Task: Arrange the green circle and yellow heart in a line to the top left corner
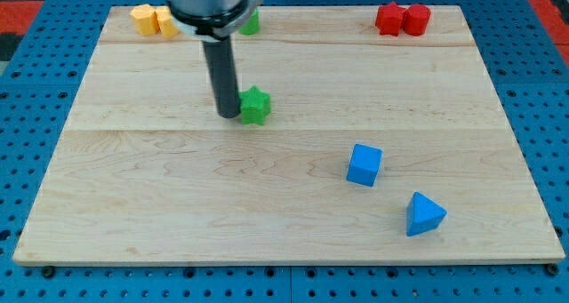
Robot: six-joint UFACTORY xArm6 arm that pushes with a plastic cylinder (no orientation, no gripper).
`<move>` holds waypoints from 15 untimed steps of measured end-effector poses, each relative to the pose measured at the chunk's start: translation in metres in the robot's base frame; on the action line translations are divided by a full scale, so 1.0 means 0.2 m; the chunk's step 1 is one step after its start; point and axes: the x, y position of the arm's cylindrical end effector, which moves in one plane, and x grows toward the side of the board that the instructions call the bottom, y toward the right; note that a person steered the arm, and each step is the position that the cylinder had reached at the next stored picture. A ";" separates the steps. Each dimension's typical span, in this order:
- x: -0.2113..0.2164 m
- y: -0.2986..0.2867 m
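Observation:
My tip point(228, 115) rests on the board just left of a green star-shaped block point(256, 105), touching or nearly touching it. A second green block point(252, 22), partly hidden behind the arm, sits near the view's top; its shape cannot be made out. Two yellow blocks point(153, 21) sit together at the top left corner; which one is the heart is not clear.
Two red blocks point(402, 19) sit together at the view's top right. A blue cube point(364, 164) and a blue triangular block point(424, 214) lie at the lower right. The wooden board point(178, 205) lies on a blue pegboard.

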 end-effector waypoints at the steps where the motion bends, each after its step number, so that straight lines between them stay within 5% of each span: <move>1: 0.01 0.17; 3: -0.06 -0.20; 8: -1.09 0.37; 12: -1.06 -0.05; 15: -0.82 -0.25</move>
